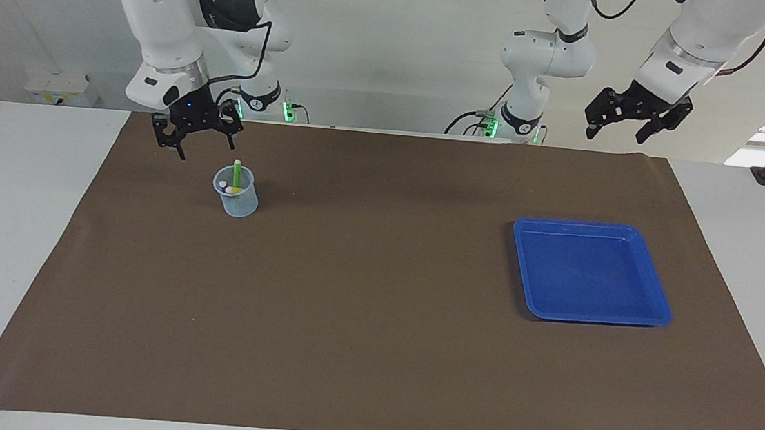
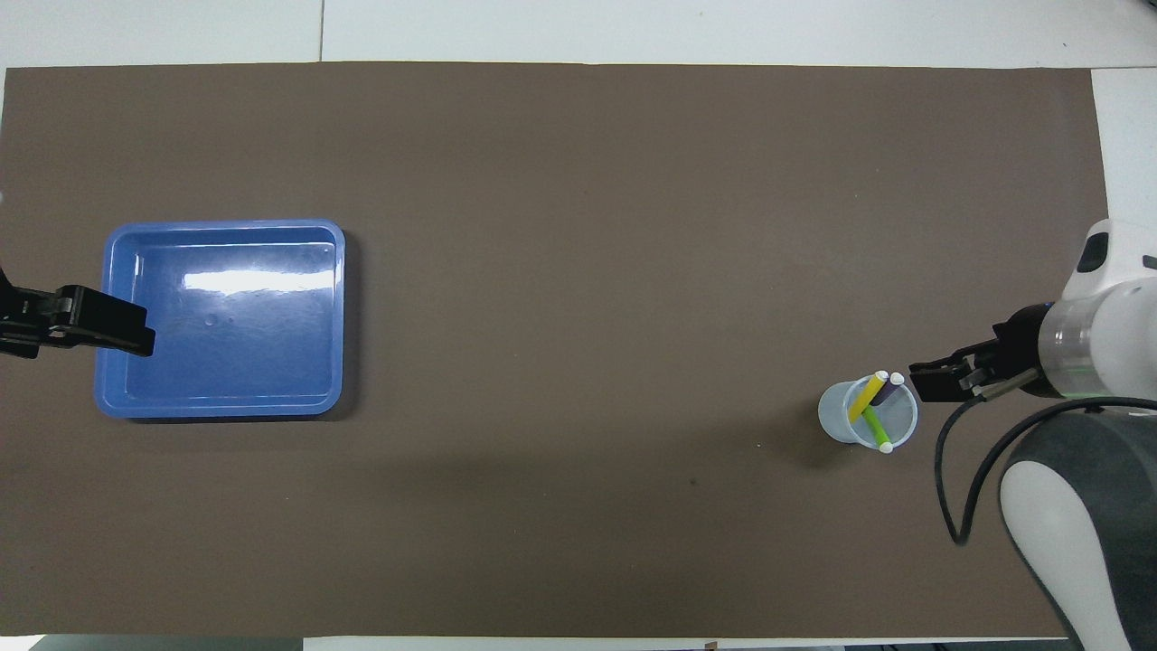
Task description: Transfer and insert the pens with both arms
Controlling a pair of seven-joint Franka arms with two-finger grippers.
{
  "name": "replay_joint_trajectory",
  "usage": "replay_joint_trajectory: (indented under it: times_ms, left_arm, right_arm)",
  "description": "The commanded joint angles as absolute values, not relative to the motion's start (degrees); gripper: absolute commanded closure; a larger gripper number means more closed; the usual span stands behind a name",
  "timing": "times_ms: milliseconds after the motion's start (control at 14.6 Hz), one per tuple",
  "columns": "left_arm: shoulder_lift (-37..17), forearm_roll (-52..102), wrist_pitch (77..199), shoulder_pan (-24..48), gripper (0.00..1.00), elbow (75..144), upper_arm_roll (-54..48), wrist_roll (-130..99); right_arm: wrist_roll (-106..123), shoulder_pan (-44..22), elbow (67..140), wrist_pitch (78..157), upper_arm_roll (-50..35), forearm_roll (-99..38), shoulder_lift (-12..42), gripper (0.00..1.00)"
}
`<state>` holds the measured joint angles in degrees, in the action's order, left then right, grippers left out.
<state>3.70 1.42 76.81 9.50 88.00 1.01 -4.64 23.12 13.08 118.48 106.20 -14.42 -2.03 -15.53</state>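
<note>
All three pens stand in the cup [image 1: 236,192] toward my right arm's end of the mat [image 1: 373,325]: the green pen [image 1: 236,174] sticks up highest, the yellow pen [image 2: 867,399] and purple pen [image 2: 885,392] lean against the rim. My right gripper [image 1: 197,138] hangs empty just beside the cup, fingers spread. My left gripper [image 1: 624,125] waits in the air near the tray [image 1: 651,309], also spread and empty. The cup is pale blue, round plastic; the tray is glossy blue, rectangular with rounded corners; the mat is matte brown.
</note>
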Motion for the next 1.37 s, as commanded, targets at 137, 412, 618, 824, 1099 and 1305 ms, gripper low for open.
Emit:
replay_joint_trajectory:
  times_ms: [137, 412, 618, 824, 1099, 1305]
  left_arm:
    - [2.20, 1.93, 76.82, 9.49, 0.00, 86.31, 0.70, -7.02]
    - [2.37, 1.93, 76.90, 9.49, 0.00, 86.13, 0.62, -7.12]
    - [2.55, 1.93, 77.25, 8.62, 0.00, 86.31, -0.61, -7.12]
    - [2.64, 1.93, 77.34, 7.91, 0.00, 86.66, -0.79, -7.03]
    - [2.55, 2.46, 77.52, 6.95, 0.00, 86.48, -1.14, -7.03]
    - [2.55, 3.16, 77.52, 6.68, 0.00, 86.57, -1.49, -7.12]
  right_arm:
    - [24.08, 18.36, 105.83, 98.18, -14.94, 1.24, -8.70, 0.00]
    - [15.67, 16.87, 101.72, 89.15, -15.21, 2.19, -8.01, 0.00]
    - [15.03, 18.63, 94.44, 83.53, -14.59, 2.71, -5.02, 0.00]
    - [8.82, 14.79, 90.88, 78.75, -13.28, 4.13, -2.03, 0.00]
    - [6.25, -1.01, 88.15, 81.47, 2.95, 2.72, -1.05, 0.00]
    - [5.10, -5.71, 88.68, 80.86, 7.73, 2.02, -1.32, 0.00]
